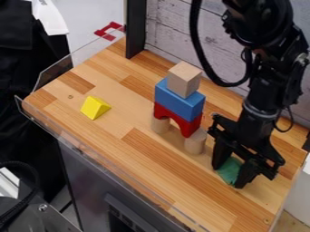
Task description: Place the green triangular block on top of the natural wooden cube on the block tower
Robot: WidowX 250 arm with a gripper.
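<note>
While black fingers (245, 175) partly hide the green block (229, 170), the gripper (228, 177) holds it; its full shape is unclear.

Looked bright and fairly even across the tabletop (130, 120), seemingly lit softly from above. Left only faint, diffuse shadows around the blocks (180, 103), sank to near-black on the robot arm (260, 99), and glinted thinly along the clear plastic guard (54, 70).

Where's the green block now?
In the camera view, the green block is at the lower right, between the fingers of the black gripper, right of the block tower.
</note>
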